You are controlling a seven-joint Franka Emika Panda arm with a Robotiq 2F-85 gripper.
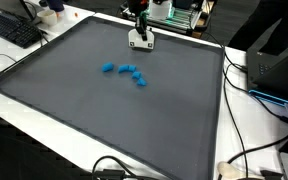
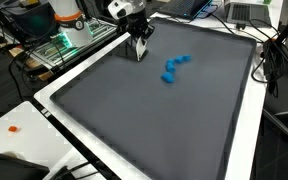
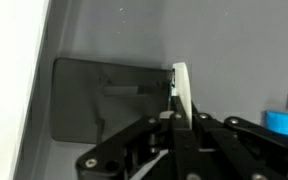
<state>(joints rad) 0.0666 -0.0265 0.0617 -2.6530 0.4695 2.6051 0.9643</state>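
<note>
Jaws clamp a white plate (image 3: 181, 95), standing on edge; blue pieces (image 1: 125, 72) apart.

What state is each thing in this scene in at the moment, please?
End effector: shut, low over the mat near its edge, holding no block.
Blue blocks: lying loose in a small cluster on the mat, apart from the end effector.
Mat: spread flat on the white table.
</note>
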